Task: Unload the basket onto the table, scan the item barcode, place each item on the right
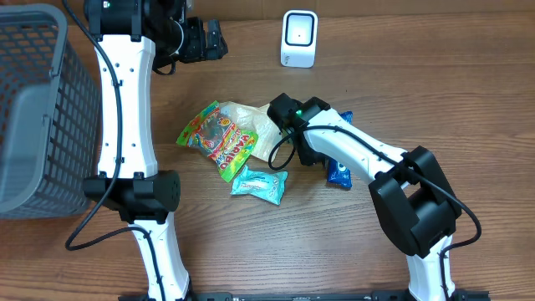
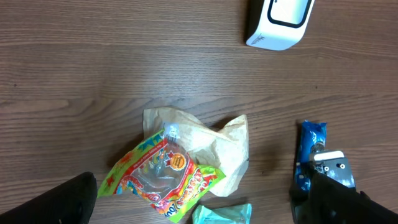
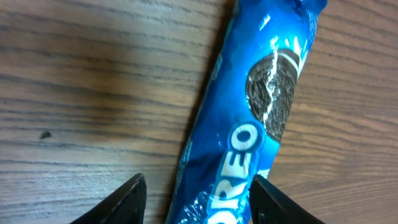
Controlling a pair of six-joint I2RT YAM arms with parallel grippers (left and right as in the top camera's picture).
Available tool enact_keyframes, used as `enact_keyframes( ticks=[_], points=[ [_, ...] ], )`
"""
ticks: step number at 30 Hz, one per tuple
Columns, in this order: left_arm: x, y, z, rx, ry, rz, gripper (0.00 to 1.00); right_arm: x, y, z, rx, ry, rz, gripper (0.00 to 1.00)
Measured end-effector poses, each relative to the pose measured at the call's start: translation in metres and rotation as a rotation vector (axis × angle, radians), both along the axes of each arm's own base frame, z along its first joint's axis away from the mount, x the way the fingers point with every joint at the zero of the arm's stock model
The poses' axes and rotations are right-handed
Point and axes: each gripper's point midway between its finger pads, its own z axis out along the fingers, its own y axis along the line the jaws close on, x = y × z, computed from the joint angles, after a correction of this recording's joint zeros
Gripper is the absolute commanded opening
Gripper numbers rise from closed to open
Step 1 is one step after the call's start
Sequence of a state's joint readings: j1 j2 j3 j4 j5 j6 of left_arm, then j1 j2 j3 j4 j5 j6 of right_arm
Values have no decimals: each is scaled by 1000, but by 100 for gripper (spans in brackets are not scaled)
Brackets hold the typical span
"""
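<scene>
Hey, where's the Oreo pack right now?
Oreo pack: right of centre in the overhead view, under the right arm, beside the teal packet; it lies between the right gripper's fingers.

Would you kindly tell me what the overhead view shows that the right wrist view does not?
Only overhead: the grey basket, white scanner, colourful candy bag and teal packet. Only right wrist: the OREO lettering and cookie picture on the blue Oreo pack, with the right gripper open astride it. Both: that pack lying on the wooden table.
</scene>
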State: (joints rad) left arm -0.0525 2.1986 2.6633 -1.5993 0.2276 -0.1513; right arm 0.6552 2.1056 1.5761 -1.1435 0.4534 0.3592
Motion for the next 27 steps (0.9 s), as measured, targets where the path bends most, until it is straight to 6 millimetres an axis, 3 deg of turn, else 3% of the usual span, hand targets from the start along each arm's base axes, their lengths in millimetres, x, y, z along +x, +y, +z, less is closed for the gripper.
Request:
enact_keyframes(
  ticks=[9,14,20,22,23,24,27],
  points=[
    [0,0,0,0,0,0,100,2,1,-1,-1,3,25,56],
    [0,0,0,0,0,0,100,1,0,-18,-24,33,40,56],
    [0,0,0,0,0,0,100,-1,-26,-29,-61,47,7,52],
    [0,0,0,0,0,0,100,-2,-41,-29,-77,55,-18,43],
    [0,0,0,0,0,0,100,-2,-47,-30,-84,58,-29,27],
    [0,0,0,0,0,0,100,-3,-59,-31,-105,67,-45,24],
    [0,0,0,0,0,0,100,-3,-65,-32,-130,69,-38,21]
  ],
)
